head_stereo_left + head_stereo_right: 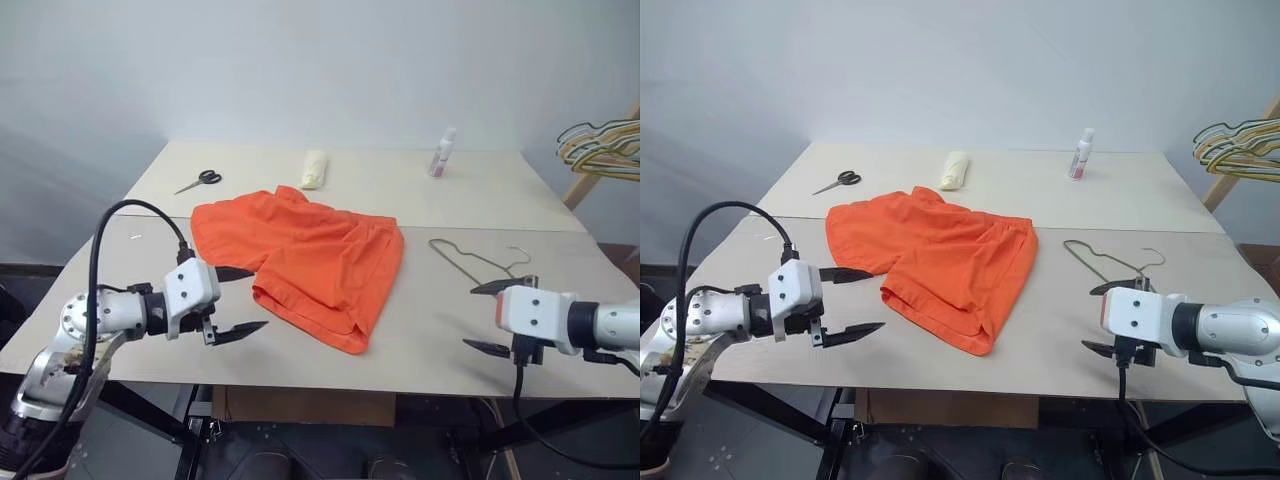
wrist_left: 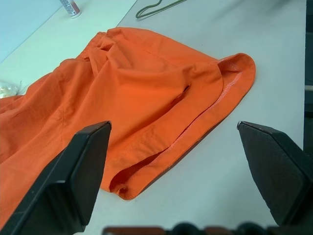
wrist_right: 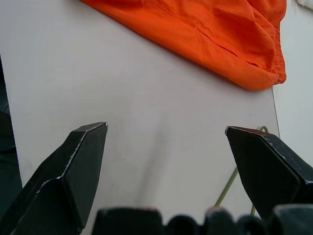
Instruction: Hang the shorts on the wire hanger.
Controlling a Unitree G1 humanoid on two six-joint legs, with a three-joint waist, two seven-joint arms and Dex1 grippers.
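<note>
My left end effector (image 1: 238,300) and right end effector (image 1: 492,317) both hover with fingers spread wide, gripping nothing. The orange shorts (image 1: 300,255) lie flat mid-table (image 1: 420,350); the wire hanger (image 1: 478,258) rests toward the right edge, apart from them.

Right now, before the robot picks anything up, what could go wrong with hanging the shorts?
1. The wire hanger is thin and lies flat on the table, so the open right claw might slip off it or just push it along.
2. The shorts lie rumpled and folded, so the open left claw might pinch only one layer, and they could then bunch up on the hanger.
</note>
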